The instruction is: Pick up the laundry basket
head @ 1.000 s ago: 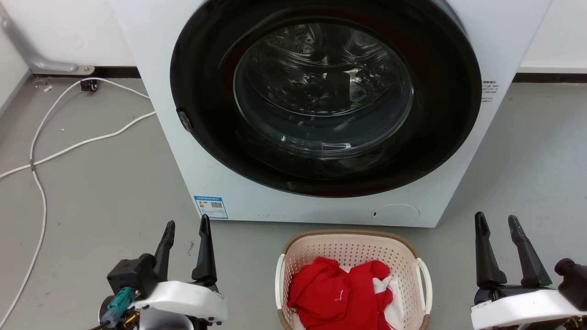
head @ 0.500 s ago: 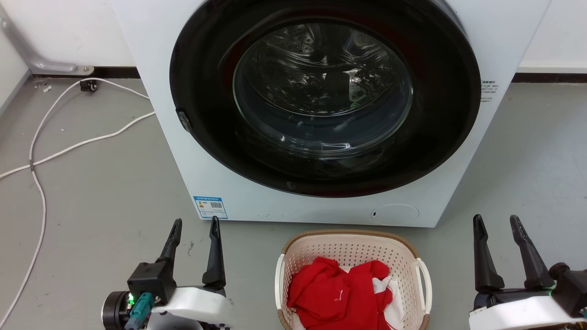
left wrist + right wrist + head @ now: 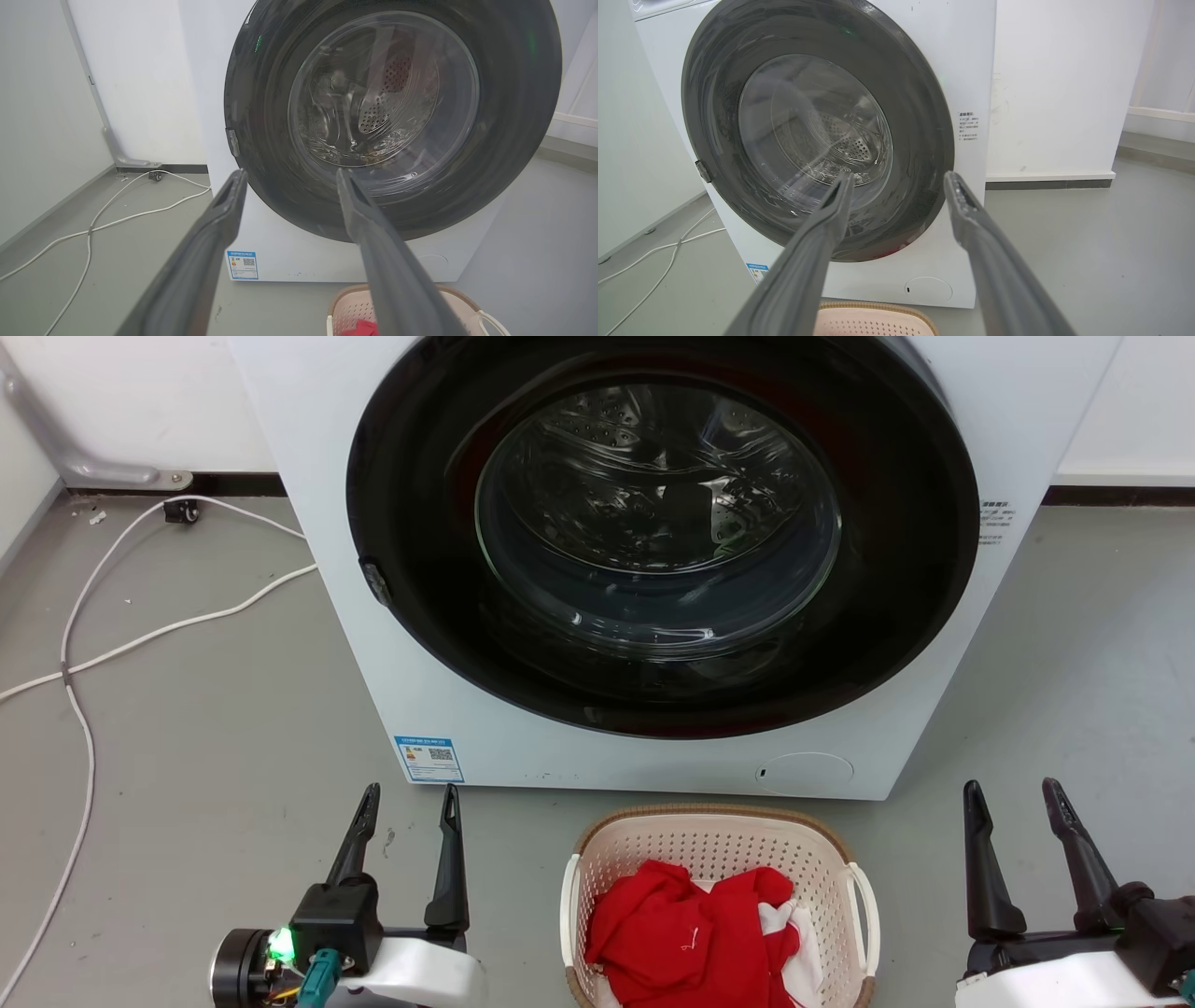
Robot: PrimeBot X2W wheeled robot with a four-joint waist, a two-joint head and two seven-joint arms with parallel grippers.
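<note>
The left claw (image 3: pixel 413 793) is held level with its two dark fingers apart and nothing between them, well above the floor (image 3: pixel 187 728) to the left of the laundry basket (image 3: pixel 714 814). The right claw (image 3: pixel 1012 789) is likewise spread and empty, well off to the basket's right. The basket sits on the floor between them, just in front of the washer (image 3: pixel 327 616), with red clothes (image 3: pixel 681 933) and a bit of white cloth heaped inside. It looks like light, fairly stiff plastic that may flex a little under a one-sided pull, and the load is soft and likely to shift. The safest holds seem to be the white handles (image 3: pixel 866 896) on its two sides, one per claw, lifted evenly so it does not tip.
</note>
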